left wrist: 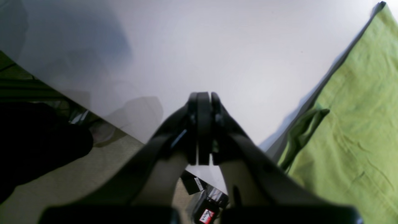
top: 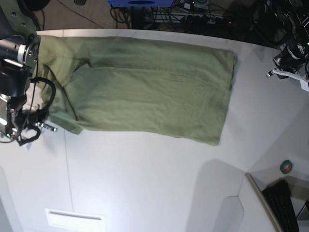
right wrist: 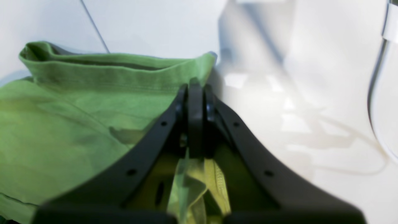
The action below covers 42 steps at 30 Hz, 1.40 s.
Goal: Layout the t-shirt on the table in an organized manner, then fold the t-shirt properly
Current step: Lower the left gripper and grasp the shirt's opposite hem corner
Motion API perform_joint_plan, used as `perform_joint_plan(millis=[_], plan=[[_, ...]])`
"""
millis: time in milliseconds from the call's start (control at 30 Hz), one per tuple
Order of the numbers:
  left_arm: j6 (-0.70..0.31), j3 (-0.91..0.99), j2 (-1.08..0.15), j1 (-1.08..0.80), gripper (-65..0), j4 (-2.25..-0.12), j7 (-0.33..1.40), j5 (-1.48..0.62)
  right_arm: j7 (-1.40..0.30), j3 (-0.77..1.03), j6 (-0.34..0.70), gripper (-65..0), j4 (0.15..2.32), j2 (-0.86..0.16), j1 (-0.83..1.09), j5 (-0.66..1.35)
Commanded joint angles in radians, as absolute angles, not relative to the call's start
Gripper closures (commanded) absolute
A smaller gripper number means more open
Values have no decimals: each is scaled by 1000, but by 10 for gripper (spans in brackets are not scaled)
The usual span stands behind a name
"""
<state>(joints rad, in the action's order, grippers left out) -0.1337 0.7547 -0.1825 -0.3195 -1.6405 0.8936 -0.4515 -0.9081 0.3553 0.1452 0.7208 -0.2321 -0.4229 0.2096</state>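
base view: looks steeply down from high above the large white smooth table [top: 145, 179], far enough to take in the whole plain olive-green cotton t-shirt [top: 145, 87].
left wrist view: sits just behind the black left gripper [left wrist: 203, 96], close over the table's edge, shirt hem at frame right.
right wrist view: sits behind the black right gripper [right wrist: 196, 85], very near the shirt's sleeve.
shared: shirt and tabletop appear in all three.

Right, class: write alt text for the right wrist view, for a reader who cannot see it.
A black right gripper is shut on a fold of an olive-green t-shirt, with bunched cloth showing between its arms. The t-shirt fills the left of the picture, its hemmed edge raised, and lies on a glossy white table crossed by a thin dark seam.
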Motion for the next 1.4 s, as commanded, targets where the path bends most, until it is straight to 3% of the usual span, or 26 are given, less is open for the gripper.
perform_joint_plan(millis=[0, 233, 267, 400, 500, 767, 900, 1067, 1367], plan=[[-137, 730, -203, -317, 0, -1652, 880, -458, -901, 358, 143, 0, 742, -248, -452, 217], [-137, 429, -363, -189, 0, -1526, 880, -466, -903, 358, 147, 0, 785, -245, -440, 219], [-137, 407, -371, -162, -30, -1500, 880, -467, -903, 358, 147, 0, 816, -245, -424, 220], [-137, 326, -380, 5, -406, -1371, 880, -467, -909, 358, 147, 0, 975, -217, -361, 220], [-137, 231, -378, 145, -642, -1250, 880, -458, -909, 357, 147, 0, 1064, -200, -326, 220], [-137, -58, -363, 484, -650, -860, 869, -460, -943, 355, 147, 0, 1092, -194, -323, 220], [-137, -160, -335, 595, -620, -688, 800, -460, -943, 358, 147, 0, 1092, -194, -323, 220], [-137, -308, -298, 625, -578, -590, 774, -464, -943, 358, 147, 0, 1092, -194, -323, 220], [-137, -312, -282, 545, -571, -595, 776, -467, -938, 358, 147, 0, 1092, -197, -323, 220]])
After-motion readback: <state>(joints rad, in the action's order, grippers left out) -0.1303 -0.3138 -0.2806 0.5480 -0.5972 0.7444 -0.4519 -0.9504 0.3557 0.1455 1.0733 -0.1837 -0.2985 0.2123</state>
